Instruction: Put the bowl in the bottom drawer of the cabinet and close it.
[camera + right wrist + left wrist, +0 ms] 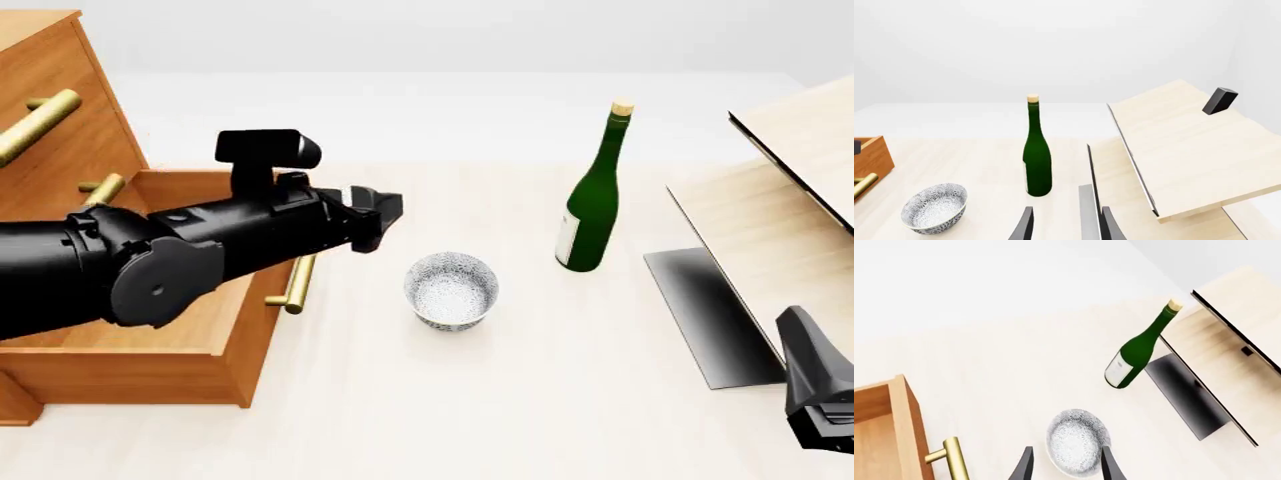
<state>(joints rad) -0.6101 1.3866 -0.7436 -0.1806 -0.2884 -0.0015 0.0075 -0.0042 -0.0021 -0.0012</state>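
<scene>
The bowl, white with blue-grey speckles, stands upright on the table just right of the open bottom drawer of the cabinet. The drawer's brass handle faces the bowl. My left gripper hovers above the drawer's front edge, up and left of the bowl. In the left wrist view the left gripper is open, and the bowl shows just beyond its fingertips. My right gripper is open and empty, low at the front right, far from the bowl.
A green wine bottle stands upright to the right of the bowl. A pale light-wood structure with a dark panel fills the right side. Two upper cabinet drawers with brass handles are shut.
</scene>
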